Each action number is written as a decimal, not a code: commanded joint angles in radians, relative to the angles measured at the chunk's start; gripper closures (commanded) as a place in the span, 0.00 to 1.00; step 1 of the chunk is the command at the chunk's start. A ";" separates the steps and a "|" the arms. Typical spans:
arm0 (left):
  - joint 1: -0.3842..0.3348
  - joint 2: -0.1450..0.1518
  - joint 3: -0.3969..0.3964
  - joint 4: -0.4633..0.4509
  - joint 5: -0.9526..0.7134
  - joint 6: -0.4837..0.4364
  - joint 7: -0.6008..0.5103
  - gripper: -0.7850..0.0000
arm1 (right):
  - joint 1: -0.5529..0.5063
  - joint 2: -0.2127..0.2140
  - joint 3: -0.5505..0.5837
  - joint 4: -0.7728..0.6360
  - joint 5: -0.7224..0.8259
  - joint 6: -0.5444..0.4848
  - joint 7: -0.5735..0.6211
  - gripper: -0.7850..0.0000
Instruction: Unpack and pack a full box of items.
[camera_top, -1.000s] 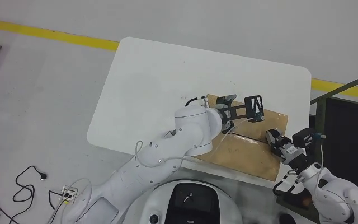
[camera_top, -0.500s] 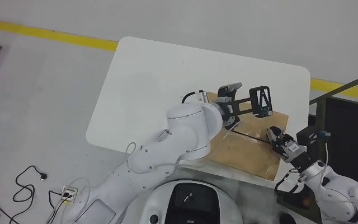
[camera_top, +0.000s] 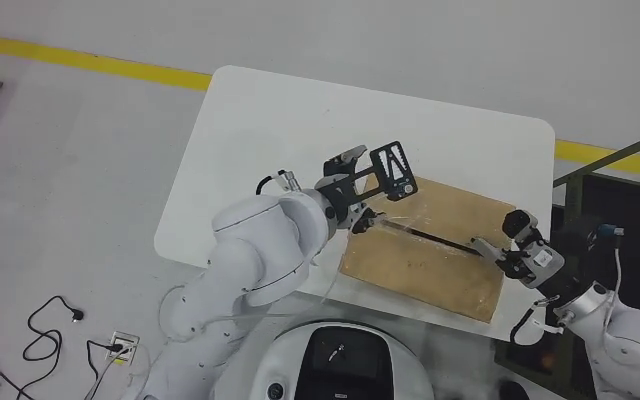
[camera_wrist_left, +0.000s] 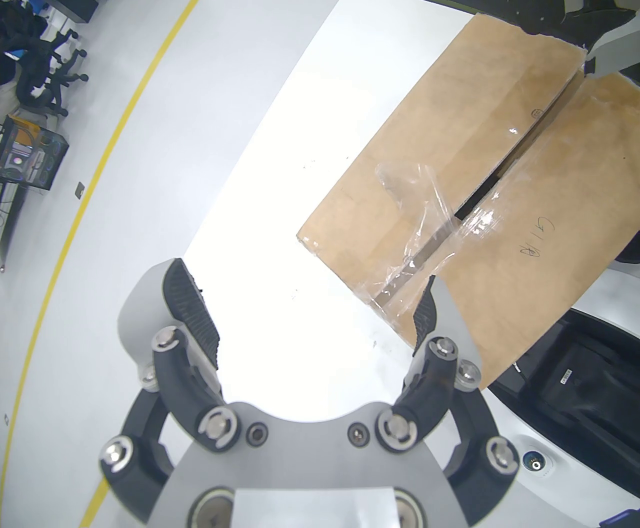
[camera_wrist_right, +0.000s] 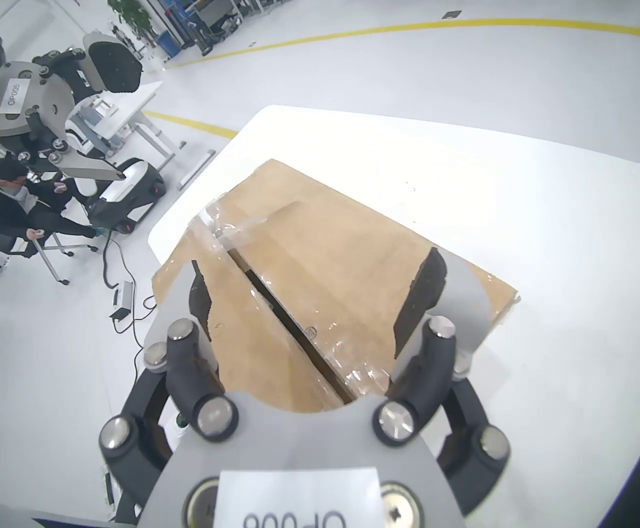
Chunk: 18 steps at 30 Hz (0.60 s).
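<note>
The flat brown cardboard box, flaps closed and taped, lies on the white desk. The left gripper and right gripper hover at its opposite ends, fingers apart.

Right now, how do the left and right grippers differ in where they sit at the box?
The left gripper hangs at the box's end where the clear tape is lifted and crumpled, mostly over bare table. The right gripper is at the opposite end, above the cardboard. The seam lines up with the right gripper's middle but lies off to one side of the left gripper. Both are open and hold nothing.
</note>
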 joint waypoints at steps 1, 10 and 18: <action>0.015 0.008 -0.009 -0.016 0.001 -0.001 0.002 0.00 | 0.002 0.000 0.003 -0.002 -0.013 -0.002 0.000 0.00; 0.028 0.017 -0.018 -0.032 -0.001 -0.003 0.004 0.00 | 0.002 0.000 0.002 -0.003 -0.011 0.004 -0.004 0.00; 0.028 0.017 -0.018 -0.032 -0.001 -0.003 0.004 0.00 | 0.069 -0.001 -0.120 -0.007 0.037 0.082 0.053 0.00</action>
